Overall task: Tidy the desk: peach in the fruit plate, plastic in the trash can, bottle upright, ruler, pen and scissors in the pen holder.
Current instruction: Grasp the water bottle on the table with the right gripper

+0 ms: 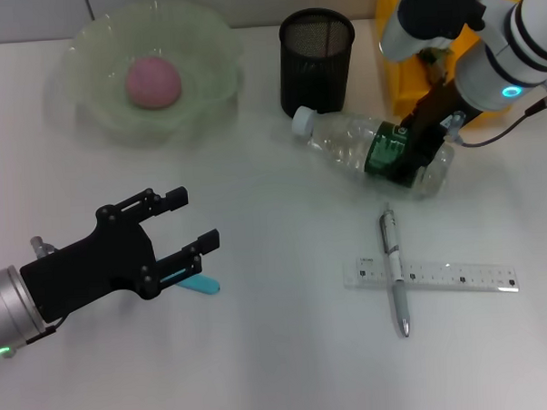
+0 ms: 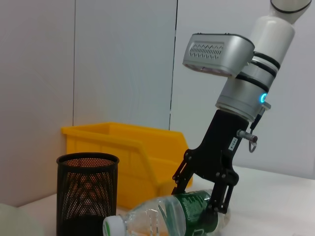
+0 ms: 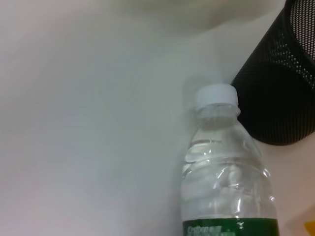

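A: What do you have on your surface point(image 1: 280, 350) right now?

B: It's plain white and smooth. Your clear plastic bottle point(image 1: 366, 146) lies on its side with its white cap point(image 1: 303, 122) toward the black wire-mesh pen holder point(image 1: 317, 60), close to the holder's base. Your right claw point(image 1: 415, 158) sits over the green label, one finger on each side of the bottle, closed against it.

A: Can you read the label?

B: There's white writing on the green band in the right wrist view, but you can't make it out.

A: And the containers?

B: The matte pink peach point(image 1: 153, 81) sits in the translucent pale green fruit plate point(image 1: 97, 104) with the wavy rim. The bright yellow trash can point(image 2: 133, 152) stands to the right of the pen holder; you can't see inside either.

A: The rest?

B: The silver-grey pen point(image 1: 393, 268) lies across the thin clear ruler point(image 1: 458, 276), forming a cross. Your left claw point(image 1: 194, 223) hovers with its black fingers spread wide, holding nothing; the cyan tip of the scissors point(image 1: 197, 283) pokes out beneath it.
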Controlling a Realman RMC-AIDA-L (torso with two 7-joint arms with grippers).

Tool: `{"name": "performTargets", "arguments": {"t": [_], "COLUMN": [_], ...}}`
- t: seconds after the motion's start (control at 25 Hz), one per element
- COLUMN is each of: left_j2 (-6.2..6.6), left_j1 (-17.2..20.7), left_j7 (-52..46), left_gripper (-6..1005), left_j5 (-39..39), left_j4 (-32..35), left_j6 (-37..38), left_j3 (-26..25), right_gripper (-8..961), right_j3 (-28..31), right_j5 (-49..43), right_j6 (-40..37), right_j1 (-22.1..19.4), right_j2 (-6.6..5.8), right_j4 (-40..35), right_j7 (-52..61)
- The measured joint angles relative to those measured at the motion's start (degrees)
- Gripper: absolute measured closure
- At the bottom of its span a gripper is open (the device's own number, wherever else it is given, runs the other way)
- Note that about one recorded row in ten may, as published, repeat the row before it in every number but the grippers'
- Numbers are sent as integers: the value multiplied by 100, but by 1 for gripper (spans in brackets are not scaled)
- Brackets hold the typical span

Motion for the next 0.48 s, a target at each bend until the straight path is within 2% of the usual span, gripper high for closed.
{"name": "performTargets", "arguments": {"t": [0.48], "left_j2": [0], "left_j1": [12], "left_j7": [0], "left_gripper": [308], "left_j5": [0], "left_j4": [8], "left_j6": [25], "left_j3": [-2], "right_gripper": [131], "right_j3": [-32], "right_j5": [51], "right_j6": [96], "right_j1": [22], "right_j2": [9], "right_j4": [241], "right_j7": [33]}}
